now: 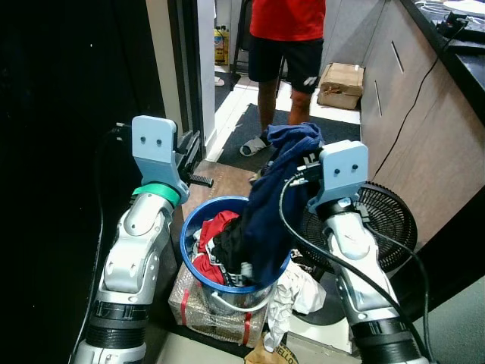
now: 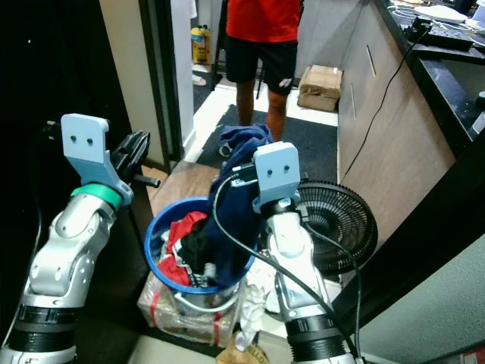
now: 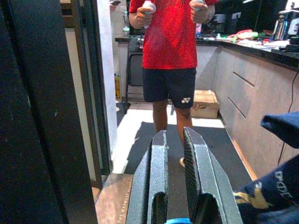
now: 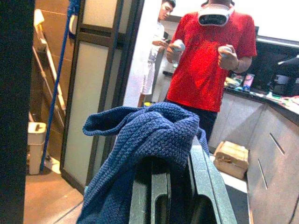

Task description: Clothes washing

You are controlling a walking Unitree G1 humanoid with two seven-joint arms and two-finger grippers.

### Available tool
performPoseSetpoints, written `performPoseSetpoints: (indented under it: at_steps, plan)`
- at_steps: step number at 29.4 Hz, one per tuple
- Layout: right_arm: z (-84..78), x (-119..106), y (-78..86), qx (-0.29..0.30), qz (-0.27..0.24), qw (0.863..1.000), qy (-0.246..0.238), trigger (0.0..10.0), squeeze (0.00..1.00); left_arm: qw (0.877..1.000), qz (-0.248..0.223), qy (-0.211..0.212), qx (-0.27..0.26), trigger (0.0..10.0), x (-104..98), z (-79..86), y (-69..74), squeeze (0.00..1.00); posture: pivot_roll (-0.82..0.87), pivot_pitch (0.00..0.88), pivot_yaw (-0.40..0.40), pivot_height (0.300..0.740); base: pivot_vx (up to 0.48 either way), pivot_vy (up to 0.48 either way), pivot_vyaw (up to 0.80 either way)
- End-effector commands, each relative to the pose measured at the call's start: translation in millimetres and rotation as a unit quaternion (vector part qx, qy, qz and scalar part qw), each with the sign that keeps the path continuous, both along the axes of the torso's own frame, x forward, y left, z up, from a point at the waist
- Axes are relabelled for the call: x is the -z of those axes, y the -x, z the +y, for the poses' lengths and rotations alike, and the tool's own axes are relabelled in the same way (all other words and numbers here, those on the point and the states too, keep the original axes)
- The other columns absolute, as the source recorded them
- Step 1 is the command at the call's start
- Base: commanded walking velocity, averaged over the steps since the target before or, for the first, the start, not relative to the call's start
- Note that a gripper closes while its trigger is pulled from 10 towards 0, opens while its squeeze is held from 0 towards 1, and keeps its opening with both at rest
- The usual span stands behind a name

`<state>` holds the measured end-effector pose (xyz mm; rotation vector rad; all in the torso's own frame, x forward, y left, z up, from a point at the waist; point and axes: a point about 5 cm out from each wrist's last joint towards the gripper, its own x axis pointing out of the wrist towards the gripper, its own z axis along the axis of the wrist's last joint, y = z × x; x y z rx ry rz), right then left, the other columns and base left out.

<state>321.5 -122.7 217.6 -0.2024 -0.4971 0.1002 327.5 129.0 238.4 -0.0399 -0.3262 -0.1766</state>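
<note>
- Laundry fills the blue basket (image 1: 198, 262), which stands on a wrapped box between the robot's two arms; red and dark clothes (image 1: 220, 246) lie heaped toward its left rim, presumably waiting to go to the washer
- the right gripper (image 1: 297, 163) is clamped on a navy knitted garment (image 1: 273, 205); it holds the top bunched high over the basket's far rim, while the rest hangs down and drapes over the right rim, so the cloth is not yet clear of the heap; the height looks meant to draw the long garment free
- the left gripper (image 3: 174, 154) hangs raised beside the basket's left rim, near the dark door frame (image 1: 178, 68), fingers narrow with only a slim gap and nothing between them; it seems kept out of the way
- a black fan (image 1: 383, 224) lies just beside the right arm, and white cloth (image 1: 295, 296) is crumpled on the floor by the basket's base
- a person in a red shirt (image 1: 286, 19) stands beyond, well apart.
</note>
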Motion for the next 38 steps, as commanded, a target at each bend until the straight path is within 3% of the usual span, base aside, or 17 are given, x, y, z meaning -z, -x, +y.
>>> performPoseSetpoints:
  at_steps: [1, 7, 11, 15, 25, 38]
  plan:
    - [-3.8, -3.1, 1.6, 0.002, -0.006, 1.000, -0.009, 10.0, 0.00, 1.000, 0.000, -0.003, -0.002, 10.0, -0.4, -0.1, 2.0, 0.00, 0.10, 0.000, 0.013, 0.740, 0.000, 0.000, 0.00]
    - [0.4, -7.8, -6.7, 0.007, -0.010, 1.000, -0.024, 10.0, 0.00, 1.000, -0.002, -0.029, -0.001, 10.0, 1.7, -2.7, -0.9, 0.00, 0.12, 0.000, -0.001, 0.740, 0.000, 0.000, 0.00]
    - [9.9, -9.1, -8.8, -0.014, -0.007, 1.000, -0.024, 10.0, 0.00, 1.000, -0.004, -0.011, -0.010, 10.0, -2.0, 1.5, -0.4, 0.00, 0.13, 0.000, -0.024, 0.740, 0.000, 0.000, 0.00]
    - [15.5, -0.6, -4.6, -0.034, 0.005, 0.999, -0.017, 10.0, 0.00, 1.000, 0.022, 0.003, -0.019, 10.0, 14.0, 0.8, 5.2, 0.00, 0.13, 0.000, -0.027, 0.740, 0.000, 0.000, 0.00]
    - [13.9, 3.5, -4.8, -0.022, 0.017, 0.999, -0.043, 10.0, 0.00, 0.999, 0.025, -0.007, -0.020, 10.0, 16.9, 1.8, 6.3, 0.00, 0.13, 0.000, -0.032, 0.740, 0.000, 0.000, 0.00]
    - [6.7, 6.2, -4.1, -0.010, 0.018, 0.999, -0.027, 10.0, 0.00, 0.999, 0.033, -0.004, -0.023, 10.0, 22.3, 0.8, 8.0, 0.00, 0.12, 0.000, -0.028, 0.740, 0.000, 0.000, 0.00]
